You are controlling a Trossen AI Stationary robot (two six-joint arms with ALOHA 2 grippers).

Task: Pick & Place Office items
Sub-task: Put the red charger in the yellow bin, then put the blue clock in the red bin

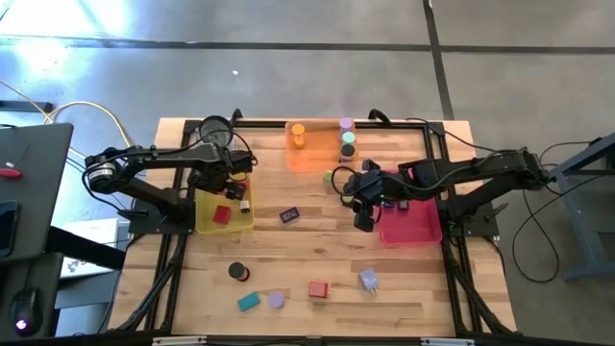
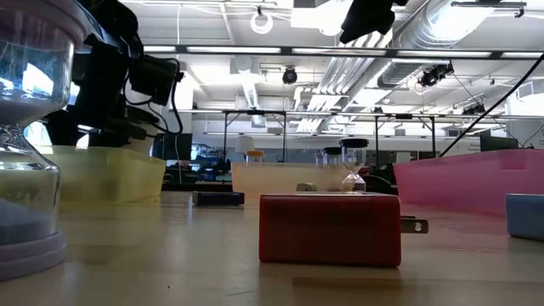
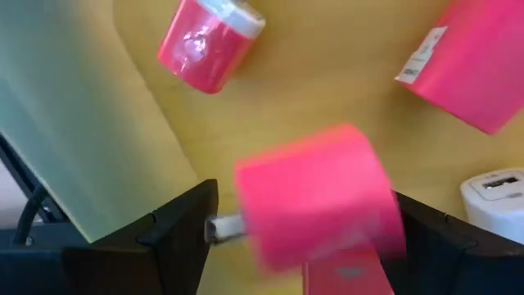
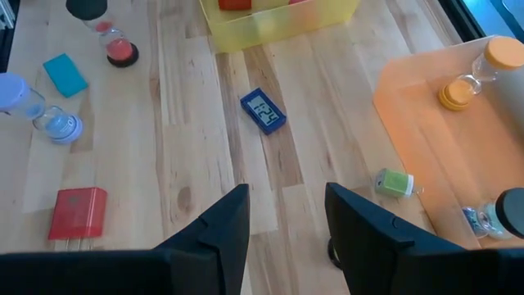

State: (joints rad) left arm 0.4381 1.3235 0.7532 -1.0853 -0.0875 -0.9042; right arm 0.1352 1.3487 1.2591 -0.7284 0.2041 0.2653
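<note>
Two dark jointed arms – black cables looped along them, matte black pincer fingers (image 4: 360,229)

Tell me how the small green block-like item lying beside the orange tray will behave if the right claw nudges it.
The green block-like item lies on bare wood beside the orange tray, so it will probably slide rather than roll. Its middle is green and its ends are pale. It looks small and likely light, so a nudge could send it far.

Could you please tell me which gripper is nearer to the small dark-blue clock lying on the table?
Left. The left gripper is over the yellow tray, beside the dark-blue clock; the right gripper hovers farther off, by the pink tray.
</note>
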